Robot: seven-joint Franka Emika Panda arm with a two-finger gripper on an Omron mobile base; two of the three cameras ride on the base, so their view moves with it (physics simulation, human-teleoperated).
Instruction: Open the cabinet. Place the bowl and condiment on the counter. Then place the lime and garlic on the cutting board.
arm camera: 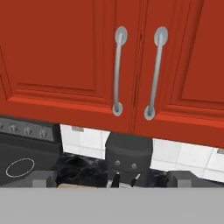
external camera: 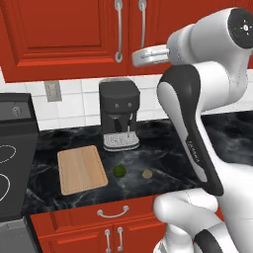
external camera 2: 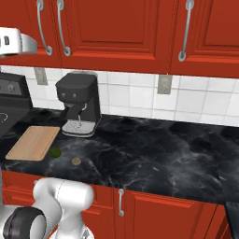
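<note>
The red wall cabinet (external camera: 74, 29) has both doors closed. In the hand view its two long silver handles (arm camera: 117, 70) hang side by side straight ahead. My gripper (arm camera: 113, 179) is open with nothing between its fingertips (arm camera: 43, 177), and it faces the handles from a short distance. The hand (external camera: 148, 54) hovers just in front of the doors. On the black counter (external camera: 163, 153) the lime (external camera: 119, 171) and the garlic (external camera: 147, 174) lie right of the cutting board (external camera: 81, 169). The bowl and the condiment are hidden.
A dark coffee machine (external camera: 119, 113) stands against the tiled wall, below the handles and behind the board. A black stove (external camera: 15, 153) borders the counter on the left. Lower red cabinets (external camera: 113, 232) run under the counter. The counter (external camera 2: 163, 158) stretches bare to the right.
</note>
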